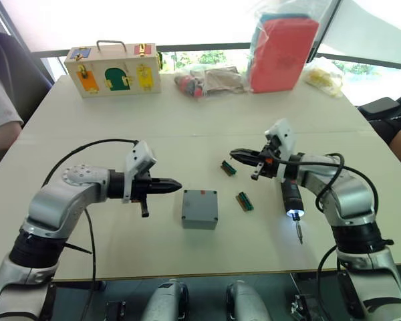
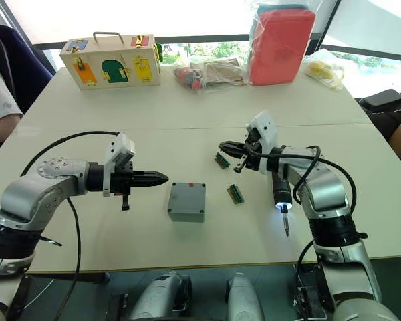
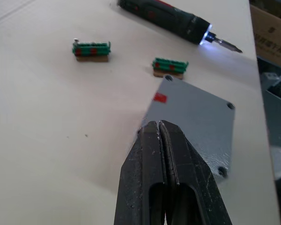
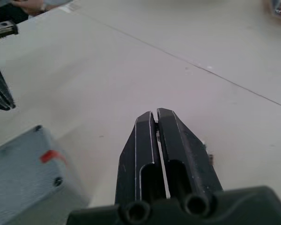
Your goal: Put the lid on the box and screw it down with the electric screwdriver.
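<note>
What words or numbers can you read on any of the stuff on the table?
None can be read.
The lid on the box: just a small red mark, with no letters to make out.
The electric screwdriver: red markings, too blurred to read.
The wooden case: coloured shapes and latches, no readable words.
The red bag: no print visible.
The two green bit holders: no text.

Worktop (image 1: 187, 134): pale beige, matt, with a thin seam across its width. Windows (image 1: 187, 20): along the far edge, very bright daylight, dark frame rail, green foliage behind. Far edge of the worktop: wooden case (image 1: 113, 70) with coloured latches and a metal handle; red padded pack (image 1: 283, 53) in clear plastic, upright; crumpled bags (image 1: 210, 80) between them; yellowish bag (image 1: 325, 75). Dark chair (image 1: 7, 60), left side; seated person's sleeve (image 1: 0, 107) beside it.
</note>
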Motion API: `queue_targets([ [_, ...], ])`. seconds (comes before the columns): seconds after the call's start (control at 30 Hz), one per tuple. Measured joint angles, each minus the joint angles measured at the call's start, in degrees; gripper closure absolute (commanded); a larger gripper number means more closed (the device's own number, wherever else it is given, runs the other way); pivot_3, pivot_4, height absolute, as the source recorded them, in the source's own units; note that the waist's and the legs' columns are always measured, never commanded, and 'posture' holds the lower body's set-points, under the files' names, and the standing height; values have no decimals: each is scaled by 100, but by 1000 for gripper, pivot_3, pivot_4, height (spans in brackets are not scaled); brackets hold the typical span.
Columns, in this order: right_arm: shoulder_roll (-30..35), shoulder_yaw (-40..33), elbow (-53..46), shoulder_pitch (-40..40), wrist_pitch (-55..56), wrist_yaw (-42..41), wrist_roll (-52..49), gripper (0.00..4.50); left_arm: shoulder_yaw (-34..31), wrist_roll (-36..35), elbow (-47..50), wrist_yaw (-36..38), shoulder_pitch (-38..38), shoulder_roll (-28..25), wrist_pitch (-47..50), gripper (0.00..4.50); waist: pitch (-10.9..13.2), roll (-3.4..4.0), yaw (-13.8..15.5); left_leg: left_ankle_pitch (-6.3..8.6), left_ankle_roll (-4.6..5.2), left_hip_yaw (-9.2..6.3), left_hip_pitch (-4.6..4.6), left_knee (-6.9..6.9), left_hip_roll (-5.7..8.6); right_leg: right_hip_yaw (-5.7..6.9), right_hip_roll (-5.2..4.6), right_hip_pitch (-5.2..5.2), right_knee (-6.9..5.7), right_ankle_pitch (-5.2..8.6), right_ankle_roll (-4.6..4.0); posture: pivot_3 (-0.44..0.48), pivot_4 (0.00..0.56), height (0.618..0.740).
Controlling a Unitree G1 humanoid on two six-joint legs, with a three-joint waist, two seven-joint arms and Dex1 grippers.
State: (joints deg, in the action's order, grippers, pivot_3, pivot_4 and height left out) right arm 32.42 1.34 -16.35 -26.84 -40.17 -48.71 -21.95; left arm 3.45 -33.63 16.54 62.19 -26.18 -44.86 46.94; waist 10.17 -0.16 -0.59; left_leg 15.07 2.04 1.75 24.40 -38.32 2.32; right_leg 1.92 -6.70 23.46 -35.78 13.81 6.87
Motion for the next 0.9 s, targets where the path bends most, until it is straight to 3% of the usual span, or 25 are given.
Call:
queue_targets([
  [0.23,-12,42,-992,396,-606,330,-422,4466,-13,-197,112,194,58,-146,39,4500,0,0,15,4,6,-2,-3,-1,2,-1,-3,3,3,1,-1,0,150,740],
  [0.9,-37,520,-947,546,-584,567,-402,4466,25,-182,94,132,2,-145,27,4500,0,0,15,5,9,-1,-2,-1,3,-1,-1,2,4,2,-1,0,150,740],
])
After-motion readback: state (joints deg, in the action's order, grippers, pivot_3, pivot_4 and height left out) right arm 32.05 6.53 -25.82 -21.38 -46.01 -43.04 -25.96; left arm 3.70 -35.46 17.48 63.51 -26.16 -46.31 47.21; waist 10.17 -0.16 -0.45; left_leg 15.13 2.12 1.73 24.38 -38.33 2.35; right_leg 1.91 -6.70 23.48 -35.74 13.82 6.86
